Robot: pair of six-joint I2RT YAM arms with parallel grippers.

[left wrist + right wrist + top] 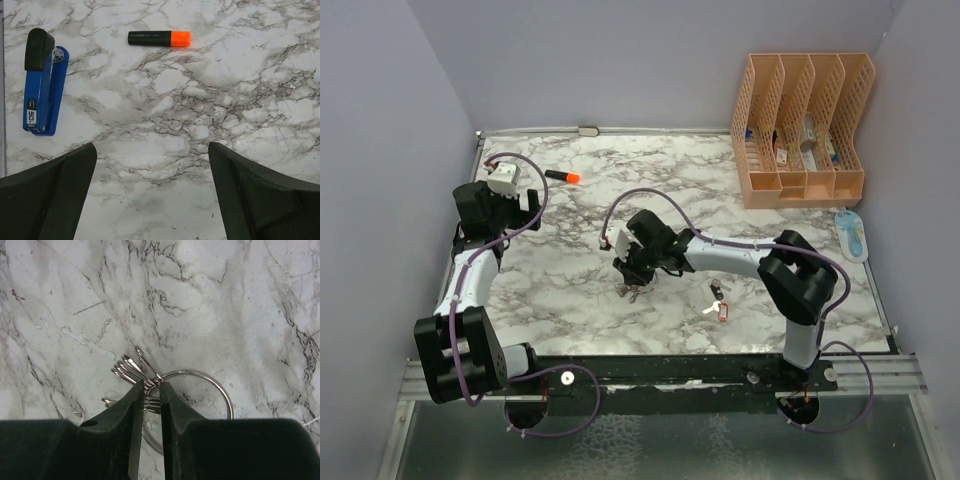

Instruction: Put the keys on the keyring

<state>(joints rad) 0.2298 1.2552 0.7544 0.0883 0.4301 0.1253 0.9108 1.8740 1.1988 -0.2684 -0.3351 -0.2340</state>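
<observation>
Nearest the arm bases, in the overhead view, two loose keys (717,302) lie on the marble table (570,290) right of centre, one with a dark head and one with a red tag, well apart from the ring. Just beyond them to the left, the right gripper (149,387) is down at the tabletop. From above its jaws are hidden under the wrist, but its own camera shows them closed to a narrow slit over the keyring (197,372), where a bunch of small silver keys (127,369) fans out to the left. The ring's wire loop curves out to the right, flat on the marble. Only the overhead view shows the tagged keys, and only the wrist view shows the ring as a full loop. Farther back on the left, the left gripper (151,150) hangs above bare marble with its jaws wide and nothing between them. Its camera shows a blue stapler (42,82) that the overhead view hides behind the arm, and beyond it an orange-capped black marker (159,38). At the far right corner stands an orange file organiser (800,130).
</observation>
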